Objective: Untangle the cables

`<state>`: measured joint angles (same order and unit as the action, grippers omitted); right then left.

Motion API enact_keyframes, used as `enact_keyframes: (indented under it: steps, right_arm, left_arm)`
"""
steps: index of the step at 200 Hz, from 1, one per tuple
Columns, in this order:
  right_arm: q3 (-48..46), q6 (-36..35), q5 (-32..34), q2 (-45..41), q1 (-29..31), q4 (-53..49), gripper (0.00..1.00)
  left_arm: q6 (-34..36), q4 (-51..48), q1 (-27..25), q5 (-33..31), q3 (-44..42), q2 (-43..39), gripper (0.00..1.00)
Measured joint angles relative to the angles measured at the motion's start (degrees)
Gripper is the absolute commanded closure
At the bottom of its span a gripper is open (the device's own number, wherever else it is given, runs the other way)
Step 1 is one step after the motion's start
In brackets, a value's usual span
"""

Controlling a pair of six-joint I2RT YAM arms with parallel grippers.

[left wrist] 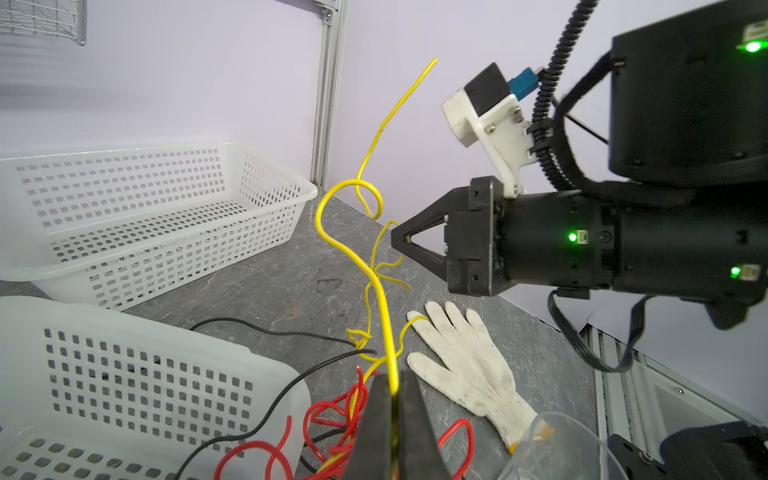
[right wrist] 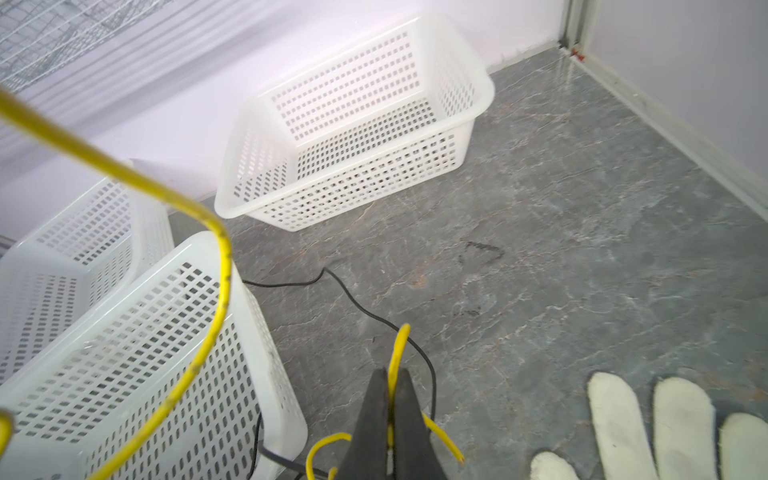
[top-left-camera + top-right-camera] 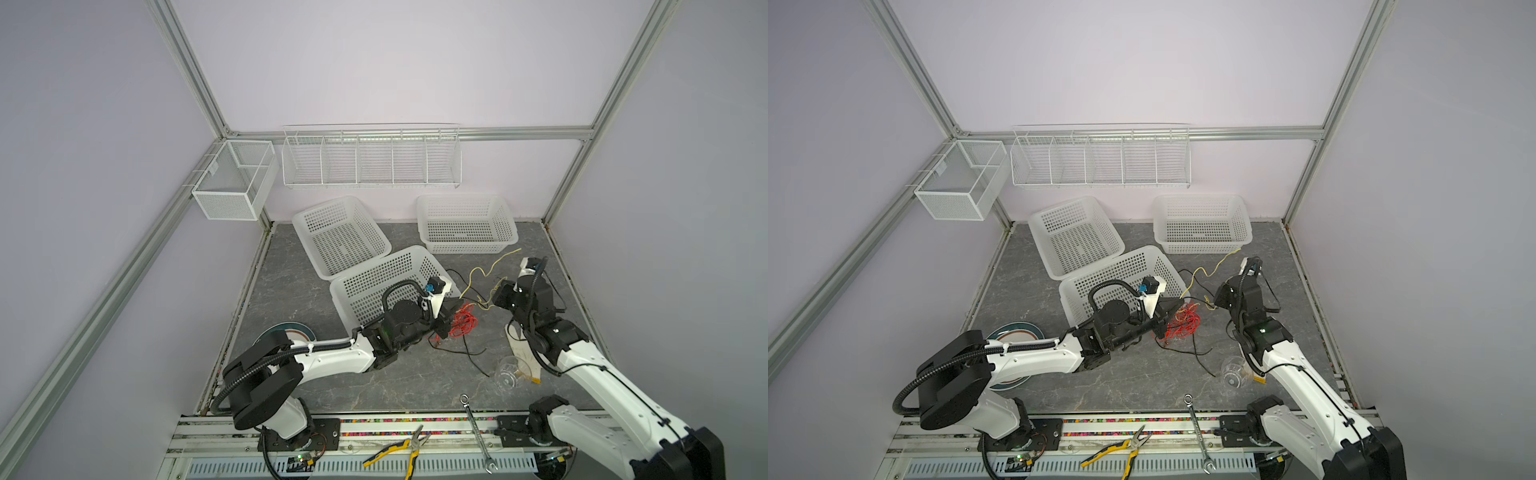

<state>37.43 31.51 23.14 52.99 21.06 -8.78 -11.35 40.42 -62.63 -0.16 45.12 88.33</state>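
The cables lie tangled right of the nearest basket: a red bundle, a thin black cable and a kinked yellow cable that rises off the table. In the left wrist view my left gripper is shut on the yellow cable just above the red bundle. My right gripper is shut on another stretch of the same yellow cable, a short way right of the left gripper. In both top views the right gripper points left.
Three white perforated baskets fill the back and centre. A white glove and a clear glass lie by the right arm. A plate sits left. Wrench and pliers lie on the front rail.
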Motion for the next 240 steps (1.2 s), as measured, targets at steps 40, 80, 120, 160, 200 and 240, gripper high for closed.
enact_keyframes:
  steps: [40, 80, 120, 160, 200, 240]
  right_arm:
    - [-3.2, -0.2, 7.6, -7.6, 0.0, -4.4, 0.94]
    - [-3.3, -2.7, 10.4, -14.4, 0.0, -8.0, 0.94]
    - [1.8, -5.7, 7.0, -14.5, 0.0, -12.0, 0.94]
    - [5.9, -7.2, 0.5, -14.5, 0.0, -14.0, 0.94]
    - [9.7, -8.4, -7.4, -12.7, 0.0, -15.1, 0.94]
    - [11.3, -9.0, -11.4, -11.5, 0.0, -16.1, 0.94]
  left_arm:
    - [0.0, -0.2, 0.0, 0.0, 0.0, -0.4, 1.0]
    - [0.9, -2.3, 0.0, 0.6, 0.8, -0.4, 0.97]
    - [2.9, -3.5, 0.0, 3.0, 5.2, 3.7, 0.93]
    - [4.5, -3.3, 0.0, 4.1, 6.4, 7.3, 0.77]
    - [6.1, -2.3, -0.1, 5.2, 8.3, 9.5, 0.58]
    - [7.1, -0.4, -0.6, 7.1, 9.7, 11.2, 0.54]
